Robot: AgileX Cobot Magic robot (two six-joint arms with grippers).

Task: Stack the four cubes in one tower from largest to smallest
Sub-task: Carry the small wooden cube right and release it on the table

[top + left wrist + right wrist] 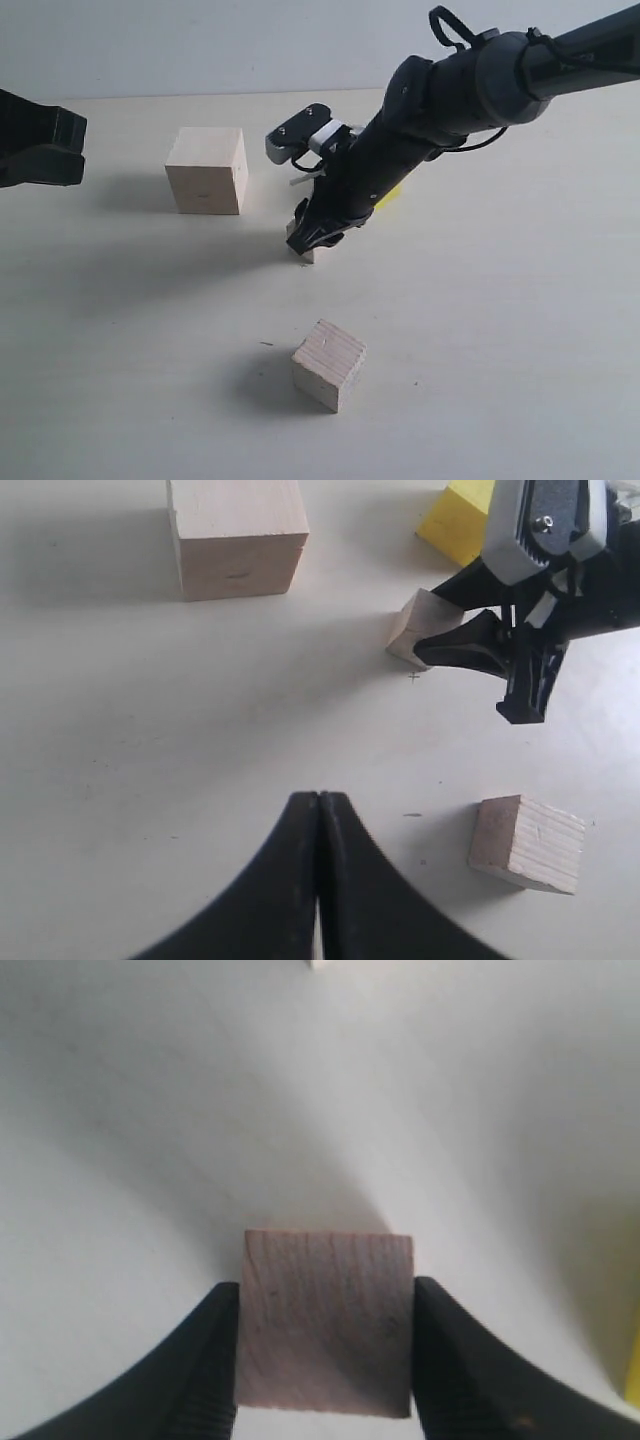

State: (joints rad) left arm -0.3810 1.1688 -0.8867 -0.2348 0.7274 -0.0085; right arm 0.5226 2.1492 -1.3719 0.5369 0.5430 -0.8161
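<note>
Right gripper (pixel 325 1298): lowered over the small cube (pixel 327 1360), one finger flat against each of two opposite faces, grip apparently made at partial width. The cube lies directly between the fingers at the level of the table (pixel 520 350); whether it has left the surface cannot be told.

Left gripper (pixel 318 870): closed tight, holding nothing, well apart at the left.

Large cube (pixel 207 170) stands between the two arms. Yellow cube (pixel 455 520) lies just behind the right gripper, medium cube (pixel 328 365) toward the camera. Nothing is stacked. Judgement: the right arm is nearer the small cube.
</note>
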